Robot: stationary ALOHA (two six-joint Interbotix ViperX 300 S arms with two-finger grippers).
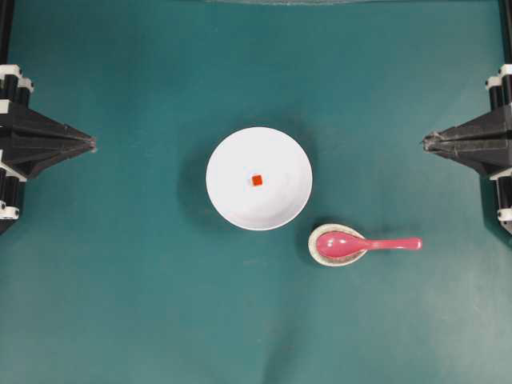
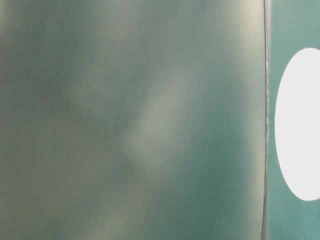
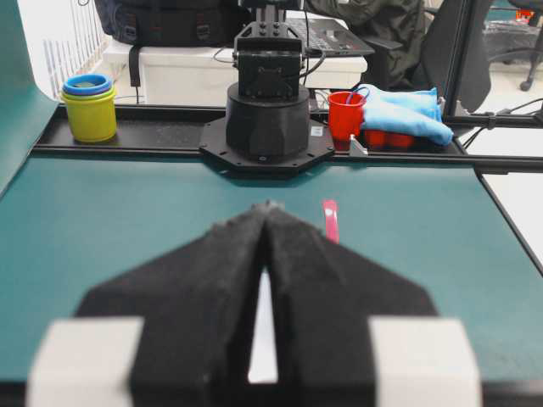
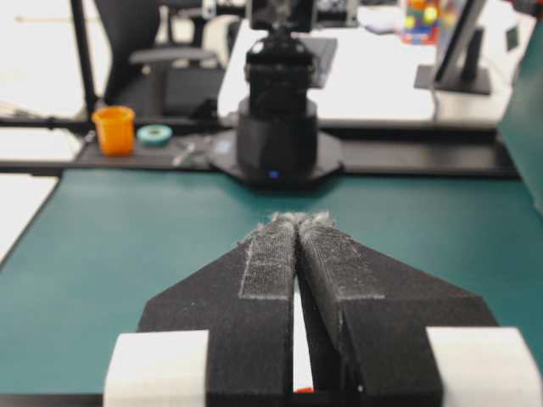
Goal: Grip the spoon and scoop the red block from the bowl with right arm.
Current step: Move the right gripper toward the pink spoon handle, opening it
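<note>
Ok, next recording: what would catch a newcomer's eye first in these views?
The white bowl sits mid-table on the teal table, with a tiny red block at its centre. Just below and to its right, a glossy pink spoon lies with its scoop in a small speckled rest, handle pointing right. The left gripper and right gripper wait shut at opposite edges, touching nothing.

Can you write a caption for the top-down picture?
Tiny red block sits in round white bowl; glossy pink spoon waits beside it.
</note>
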